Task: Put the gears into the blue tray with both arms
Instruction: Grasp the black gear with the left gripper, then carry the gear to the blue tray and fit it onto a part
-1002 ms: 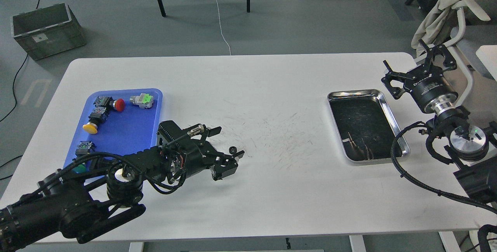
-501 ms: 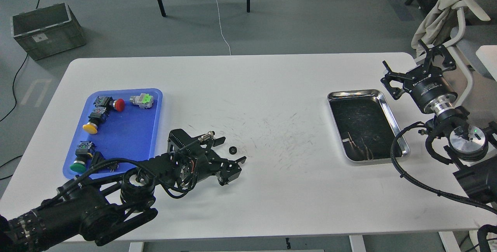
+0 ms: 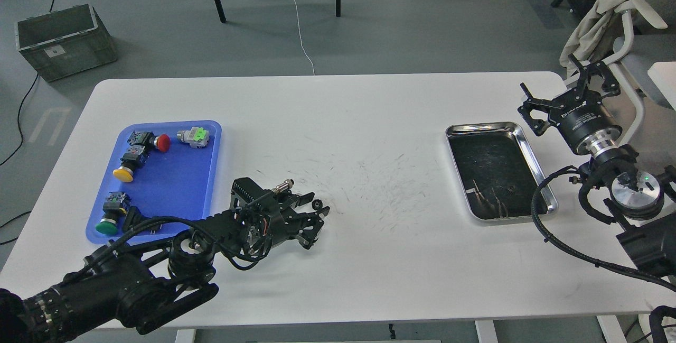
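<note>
A tiny black gear (image 3: 317,204) lies on the white table, left of the middle. My left gripper (image 3: 318,204) reaches in from the lower left, and its two fingers have closed in against the gear's sides, low on the tabletop. The blue tray (image 3: 169,184) sits behind that arm at the table's left side and holds only push-button switches. At the far right my right gripper (image 3: 567,86) is raised above the table edge, open and empty. In the steel tray (image 3: 528,145) a small dark round piece (image 3: 510,189) shows, too faint to name.
The blue tray holds a red switch (image 3: 158,142), a green-capped one (image 3: 193,136), a yellow one (image 3: 124,171) and a green one (image 3: 110,221). Thin metal pieces (image 3: 488,197) lie in the steel tray. A grey crate (image 3: 63,42) stands on the floor.
My left gripper slid down and right, then drew its open fingers together on the gear. The right arm held still.
</note>
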